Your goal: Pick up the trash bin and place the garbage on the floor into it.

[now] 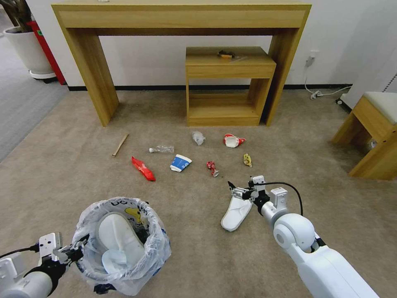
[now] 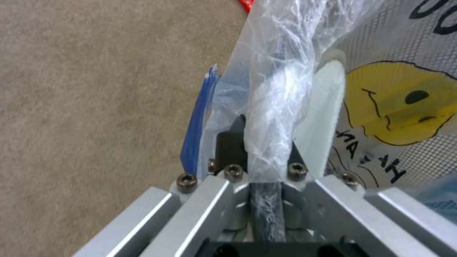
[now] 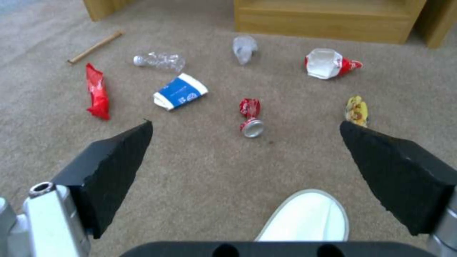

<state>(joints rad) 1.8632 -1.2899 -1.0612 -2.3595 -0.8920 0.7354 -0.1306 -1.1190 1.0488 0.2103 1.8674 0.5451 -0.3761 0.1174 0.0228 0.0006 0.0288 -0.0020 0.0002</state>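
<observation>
While the left gripper [image 1: 78, 248] pinches the trash bin [image 1: 124, 244] rim, the right gripper [image 1: 235, 191], fingers spread, hangs right over the slipper [image 1: 236, 213], which runs lengthwise toward the robot.

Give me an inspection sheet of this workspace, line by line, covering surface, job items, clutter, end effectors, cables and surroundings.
Surface: beige carpet, litter scattered on it.
Job's things: trash bin holds one white slipper; second slipper, red wrapper, clear bottle, paper cup, crushed can, yellow wrapper on the carpet.
Clutter: wooden stick, crumpled clear plastic, red-and-white packet.
End effectors: left end effector shut on the bin's rim; right end effector open above the second slipper.
Cables: white cord by the wall.
Surroundings: wooden console table, small shelf, potted plant.
</observation>
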